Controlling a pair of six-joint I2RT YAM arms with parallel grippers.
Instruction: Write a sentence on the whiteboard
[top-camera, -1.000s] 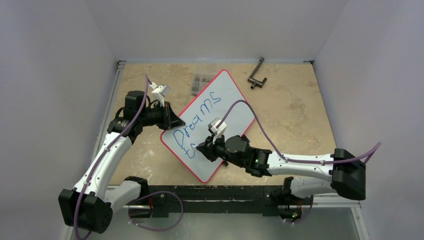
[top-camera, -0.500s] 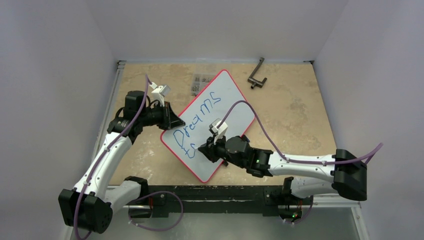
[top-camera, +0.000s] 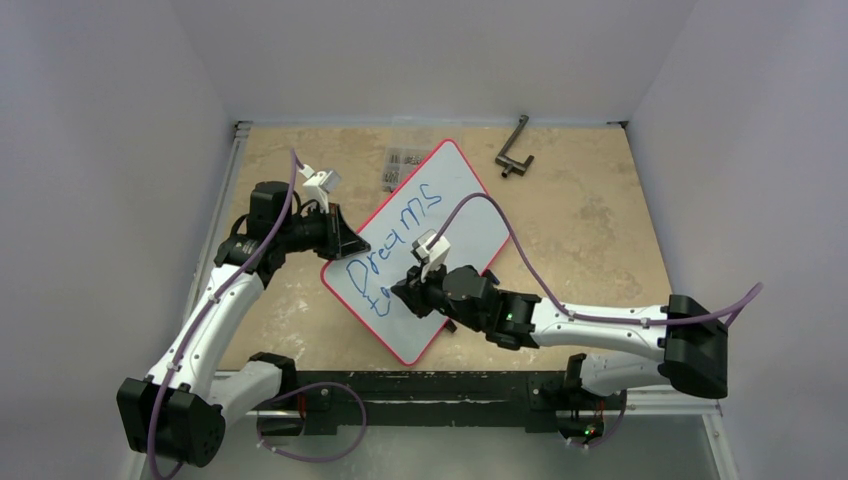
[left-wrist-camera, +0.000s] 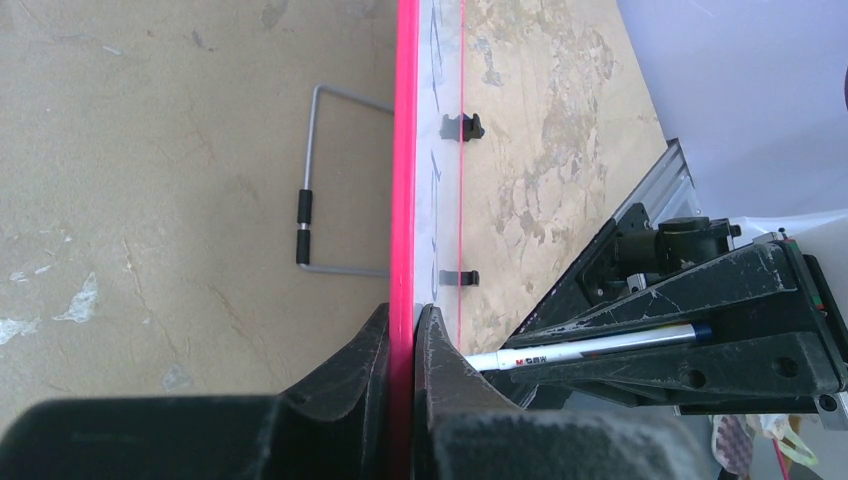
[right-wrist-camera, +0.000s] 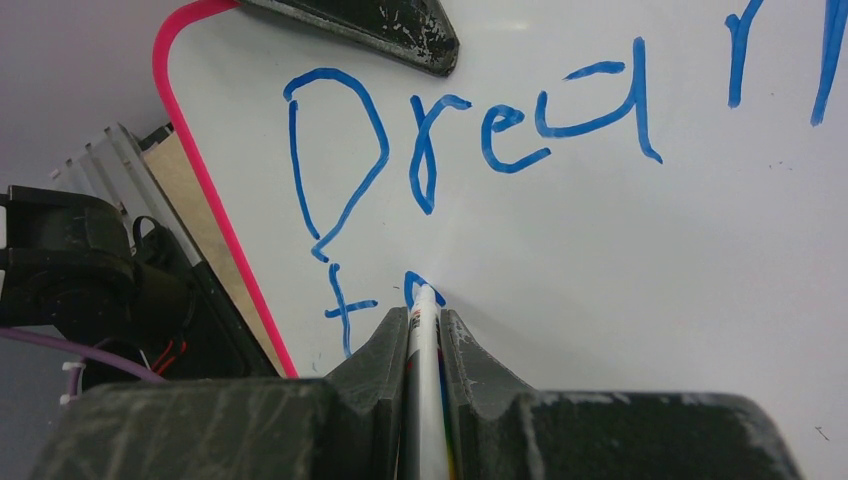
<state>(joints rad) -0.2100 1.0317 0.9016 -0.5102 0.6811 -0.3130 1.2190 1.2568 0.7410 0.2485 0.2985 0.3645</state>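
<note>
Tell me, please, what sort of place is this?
Probably a robot lab's test cell: two robot arms mounted on a metal rail, and plain white walls closing in the table.

So the table (top-camera: 580, 230) is a beige, marbled-stone-looking top. The whiteboard (top-camera: 470, 205) sits diagonally across the middle, a little clear packet (top-camera: 400, 165) of small bits lies just off its far corner, and a dark bent metal handle (top-camera: 514, 152) lies near the back right
</note>
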